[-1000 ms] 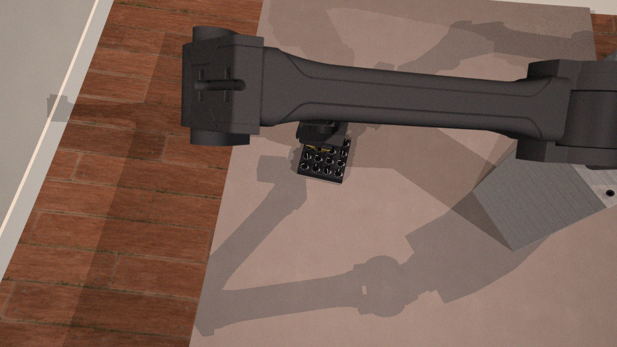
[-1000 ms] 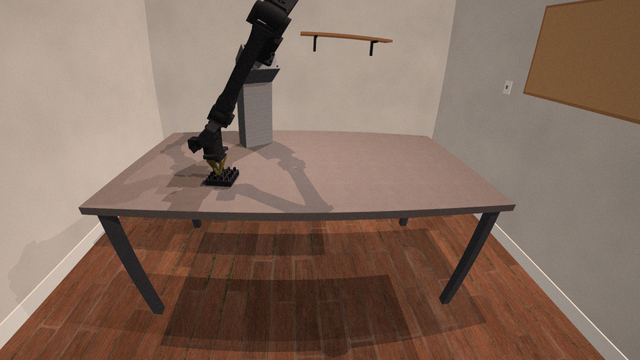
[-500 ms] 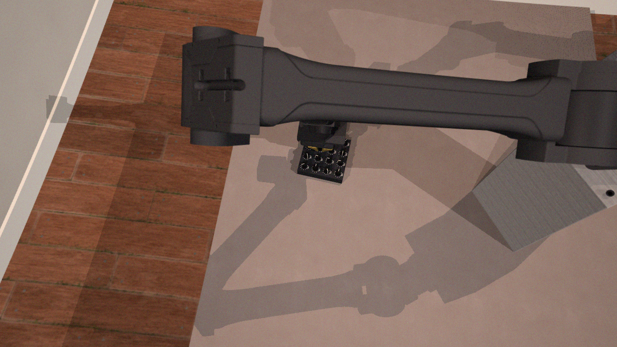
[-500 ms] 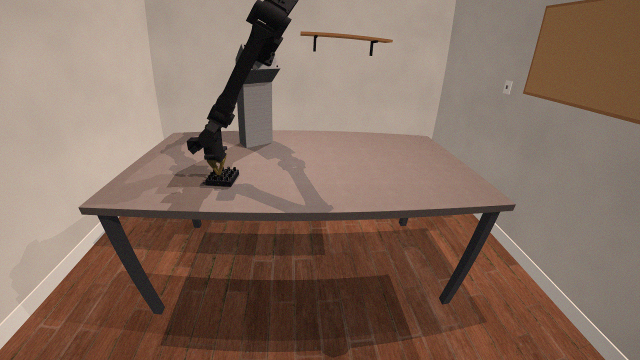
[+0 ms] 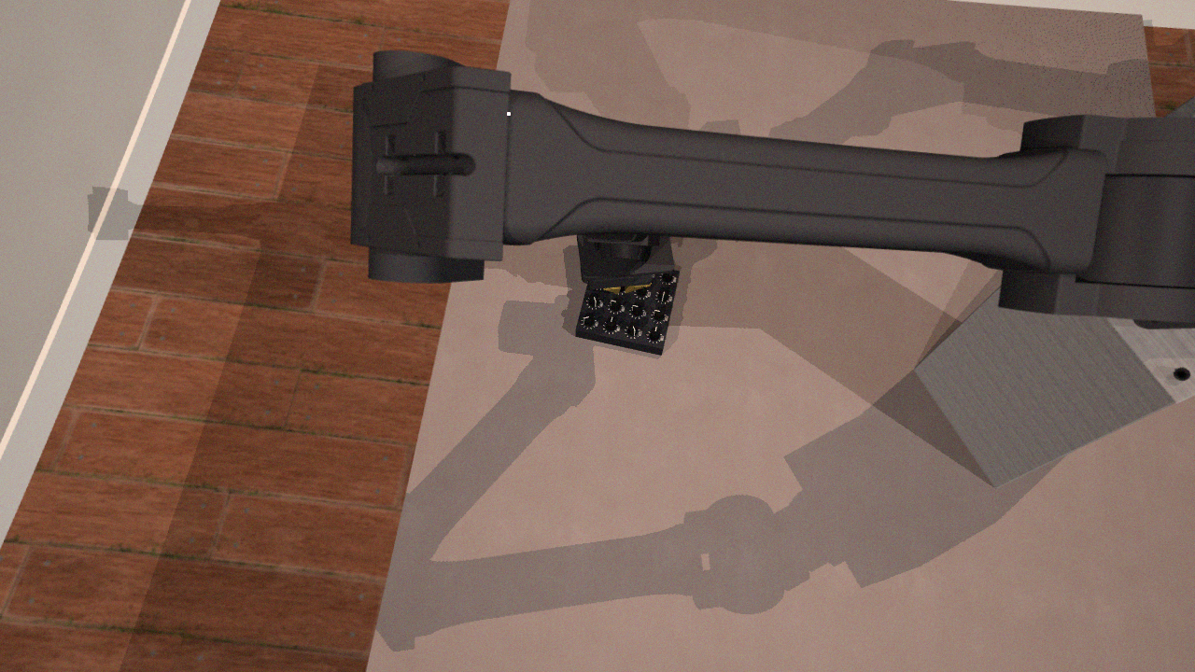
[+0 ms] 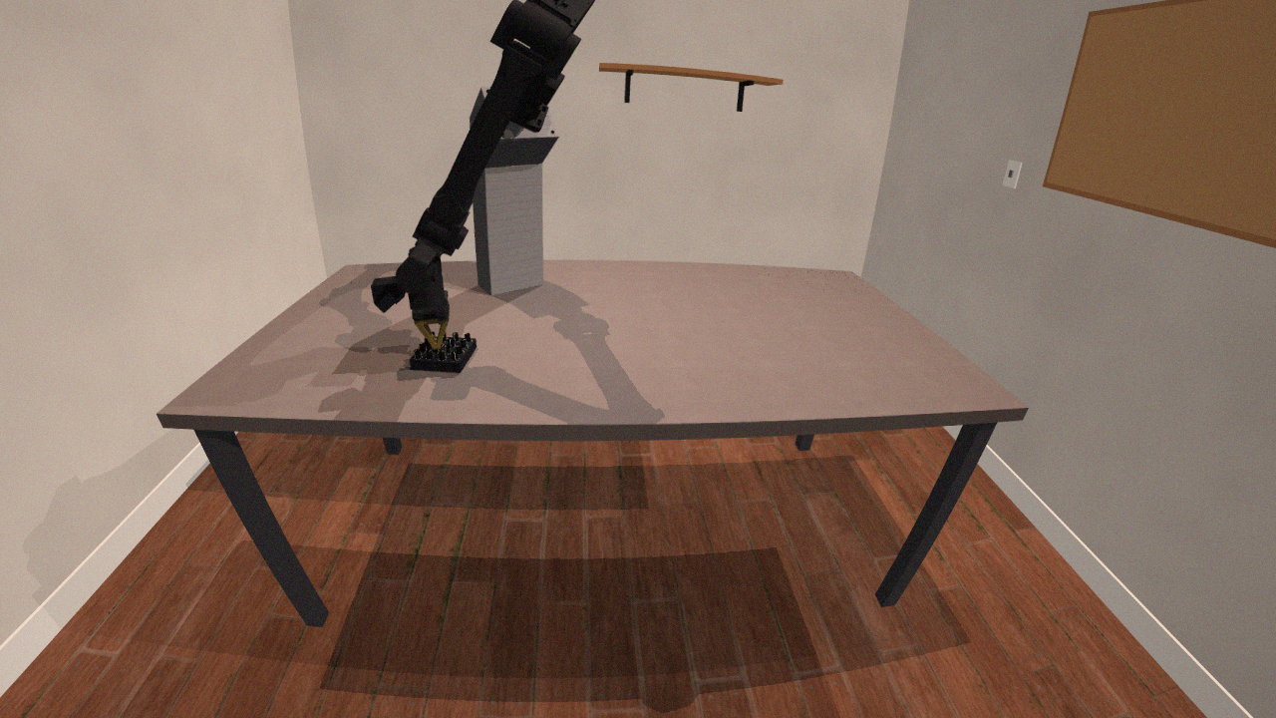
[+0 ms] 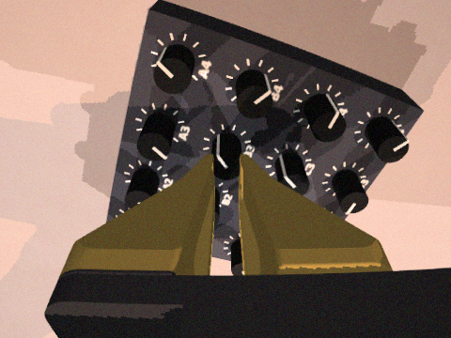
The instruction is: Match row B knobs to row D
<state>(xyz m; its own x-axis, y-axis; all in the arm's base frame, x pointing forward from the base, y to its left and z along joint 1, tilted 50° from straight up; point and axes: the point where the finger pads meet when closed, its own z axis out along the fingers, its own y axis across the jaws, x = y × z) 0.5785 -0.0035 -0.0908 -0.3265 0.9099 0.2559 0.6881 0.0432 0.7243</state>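
Hand (image 7: 225,220) clamped on a knob (image 7: 236,255) of knob box (image 7: 188,28), neighbor knobs crowding both fingers.

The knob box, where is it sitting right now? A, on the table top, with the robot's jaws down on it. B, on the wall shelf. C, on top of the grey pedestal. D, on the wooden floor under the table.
A: the outside view shows the knob box standing on the table, with the gripper down on it and its jaws closed on one of the knobs.
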